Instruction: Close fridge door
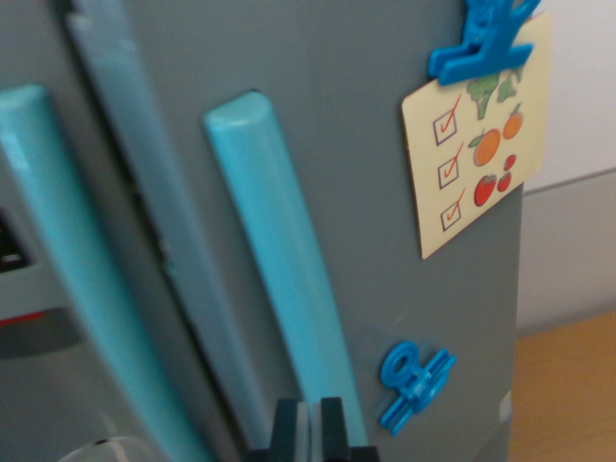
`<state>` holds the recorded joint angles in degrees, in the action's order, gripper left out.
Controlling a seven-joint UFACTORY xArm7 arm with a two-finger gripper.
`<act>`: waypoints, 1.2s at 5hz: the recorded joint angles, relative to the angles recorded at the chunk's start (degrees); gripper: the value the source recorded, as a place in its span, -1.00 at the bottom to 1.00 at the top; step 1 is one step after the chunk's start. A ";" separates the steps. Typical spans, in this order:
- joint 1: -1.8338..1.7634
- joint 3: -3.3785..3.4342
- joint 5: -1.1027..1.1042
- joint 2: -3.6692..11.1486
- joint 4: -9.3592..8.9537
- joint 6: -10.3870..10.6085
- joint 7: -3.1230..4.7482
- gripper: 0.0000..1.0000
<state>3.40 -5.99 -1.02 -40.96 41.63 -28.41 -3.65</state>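
A grey toy fridge fills the wrist view, seen tilted. Its right door carries a turquoise handle running from upper left to bottom centre. A second turquoise handle on the left door sits at the wrist view's left. Between the doors runs a dark seam, and the right door's edge stands slightly proud of it. My gripper pokes in at the bottom centre, its two black fingers slightly apart with nothing between them, right at the lower end of the right handle.
A cream checklist card with fruit pictures hangs under a blue clip on the right door. A blue clip magnet sits lower down. A wooden surface and pale wall lie to the right of the fridge.
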 joint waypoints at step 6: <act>0.00 -0.11 0.00 14.08 8.32 1.44 0.00 1.00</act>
<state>3.40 -6.10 -1.02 -26.88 49.95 -26.97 -3.64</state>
